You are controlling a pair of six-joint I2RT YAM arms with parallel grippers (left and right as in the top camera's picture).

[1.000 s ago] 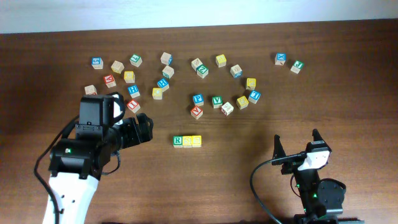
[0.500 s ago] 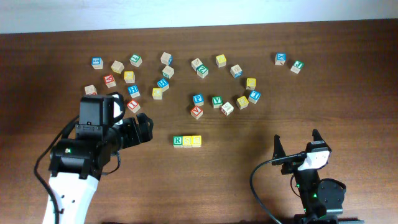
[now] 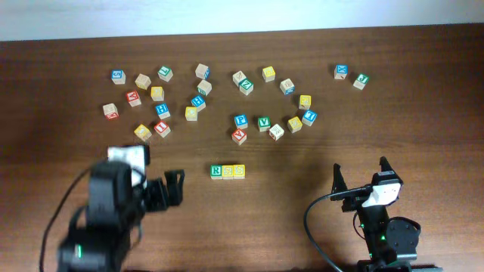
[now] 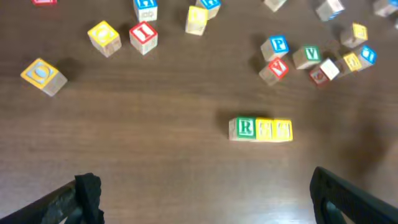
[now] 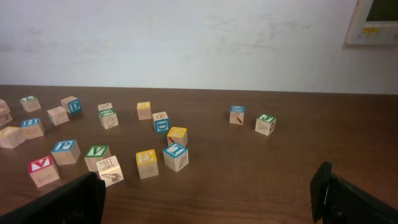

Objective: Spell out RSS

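Note:
The green R cube [image 3: 216, 172] and two yellow cubes [image 3: 228, 171] [image 3: 239, 171] stand touching in a row at the table's middle front. In the left wrist view the R cube [image 4: 244, 128] and the yellow cubes [image 4: 265, 130] [image 4: 282, 130] lie ahead of my left gripper [image 4: 205, 196]. My left gripper [image 3: 175, 188] is open and empty, left of the row and apart from it. My right gripper [image 3: 361, 175] is open and empty at the front right; its fingers [image 5: 326, 186] frame bare table.
Several loose alphabet cubes are scattered across the far half of the table, among them a green V cube [image 3: 264, 122], a red cube [image 3: 239, 136], a yellow cube [image 3: 142, 132] and a pair at the far right [image 3: 351, 75]. The table's front edge is close to both arm bases.
My left arm has drawn back toward the front edge, away from the row and the left cubes. The three cubes and the right arm have not moved.

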